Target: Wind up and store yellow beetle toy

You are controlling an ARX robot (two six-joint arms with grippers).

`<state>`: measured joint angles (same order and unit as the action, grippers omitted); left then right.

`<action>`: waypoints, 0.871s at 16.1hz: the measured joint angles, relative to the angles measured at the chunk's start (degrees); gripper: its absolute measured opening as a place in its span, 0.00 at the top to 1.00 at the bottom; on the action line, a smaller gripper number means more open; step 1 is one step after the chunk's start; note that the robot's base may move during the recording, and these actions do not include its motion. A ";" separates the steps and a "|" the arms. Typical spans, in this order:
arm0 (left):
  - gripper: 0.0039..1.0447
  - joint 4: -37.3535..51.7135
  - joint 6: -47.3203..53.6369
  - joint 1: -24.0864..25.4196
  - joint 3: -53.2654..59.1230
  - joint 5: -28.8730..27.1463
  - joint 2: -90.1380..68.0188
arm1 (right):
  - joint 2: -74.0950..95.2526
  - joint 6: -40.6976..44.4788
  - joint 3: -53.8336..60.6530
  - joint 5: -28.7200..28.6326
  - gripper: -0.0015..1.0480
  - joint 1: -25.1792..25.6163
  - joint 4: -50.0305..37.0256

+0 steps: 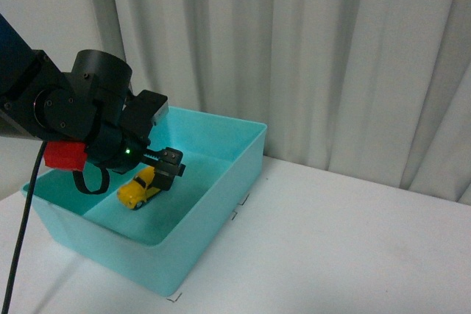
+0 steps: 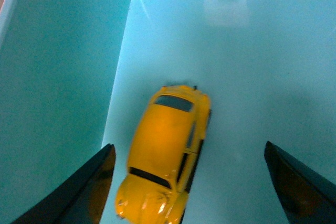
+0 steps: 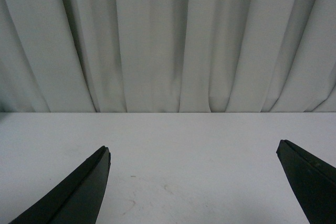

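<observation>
The yellow beetle toy [image 1: 139, 188] [image 2: 165, 158] rests on its wheels on the floor of the turquoise bin [image 1: 221, 204], close to the bin's left wall. My left gripper [image 1: 168, 167] [image 2: 189, 153] hangs open just above it, one finger on each side, neither touching the car. Nothing is held. In the right wrist view my right gripper [image 3: 193, 153] stands open over bare white table [image 3: 173, 150], with nothing between its fingers; that arm does not show in the front view.
The bin [image 2: 52, 77] sits at the table's left, its near corner by the front edge. White table [image 1: 353, 248] stretches to the right of it. A grey curtain [image 1: 309, 56] hangs behind. A black cable [image 1: 20, 240] droops from the left arm.
</observation>
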<state>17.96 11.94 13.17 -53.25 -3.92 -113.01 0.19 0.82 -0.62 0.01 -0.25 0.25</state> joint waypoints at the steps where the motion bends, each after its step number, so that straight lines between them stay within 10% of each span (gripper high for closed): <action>1: 0.13 0.04 -0.02 0.02 0.02 0.13 0.22 | 0.00 0.00 0.00 0.00 0.06 0.00 0.00; 8: 0.06 1.05 -1.86 0.13 8.35 7.63 26.10 | 0.00 0.00 0.00 0.00 0.06 0.00 0.00; 10: 0.27 20.59 -8.04 -2.45 19.67 13.62 38.18 | 0.02 0.00 0.00 -0.02 0.06 0.00 0.00; 14: 0.77 25.24 -11.39 -6.54 36.00 10.49 50.58 | 0.00 0.00 0.00 0.00 0.06 0.00 -0.02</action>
<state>43.20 0.56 6.63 -17.26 6.57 -62.43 0.19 0.82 -0.62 0.01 -0.25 0.23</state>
